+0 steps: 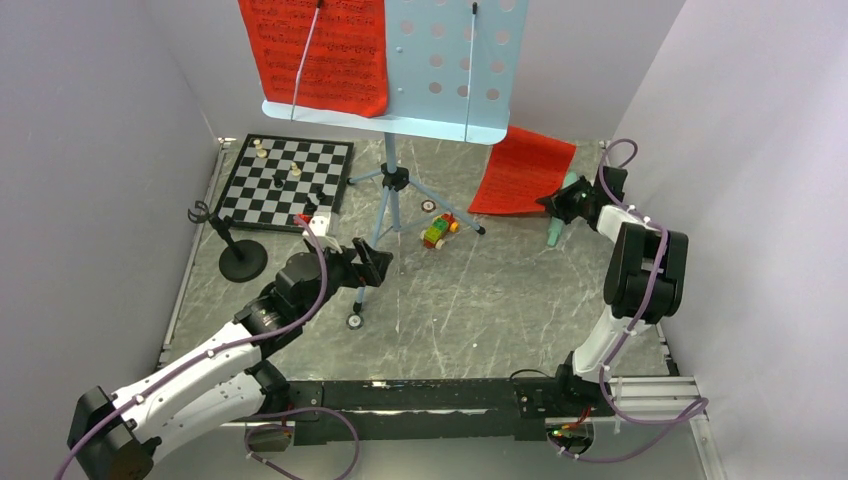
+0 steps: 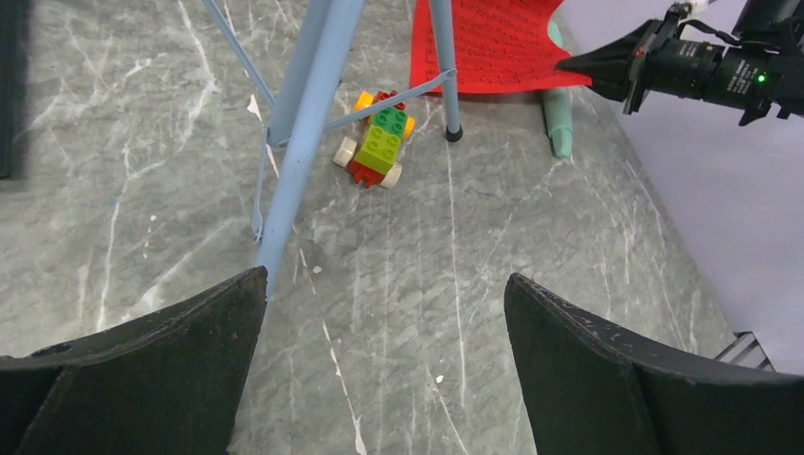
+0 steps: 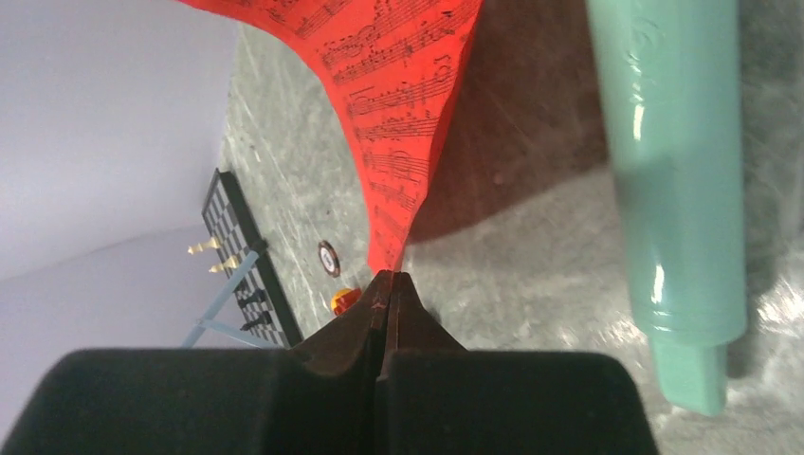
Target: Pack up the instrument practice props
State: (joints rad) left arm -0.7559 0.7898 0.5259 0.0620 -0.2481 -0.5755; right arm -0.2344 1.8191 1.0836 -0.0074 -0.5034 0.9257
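Note:
The light blue music stand (image 1: pixel 450 70) stands on its tripod (image 2: pixel 303 123) at the back, with a red sheet-music page (image 1: pixel 320 50) clipped on its tray. A second red page (image 1: pixel 520 170) lies curled at the back right. My right gripper (image 3: pixel 390 277) is shut on that page's corner (image 3: pixel 398 85), lifting it off the floor. The mint-green microphone (image 3: pixel 678 190) lies beside it on the table. The black mic stand (image 1: pixel 240 262) is upright at the left. My left gripper (image 2: pixel 384 284) hangs open and empty by a tripod leg.
A chessboard (image 1: pixel 285 180) with pieces lies at the back left. A multicoloured block toy (image 1: pixel 438 230) sits near the tripod's feet, with a small round disc (image 1: pixel 428 206) behind it and another (image 1: pixel 354 321) in front. Walls close in on three sides.

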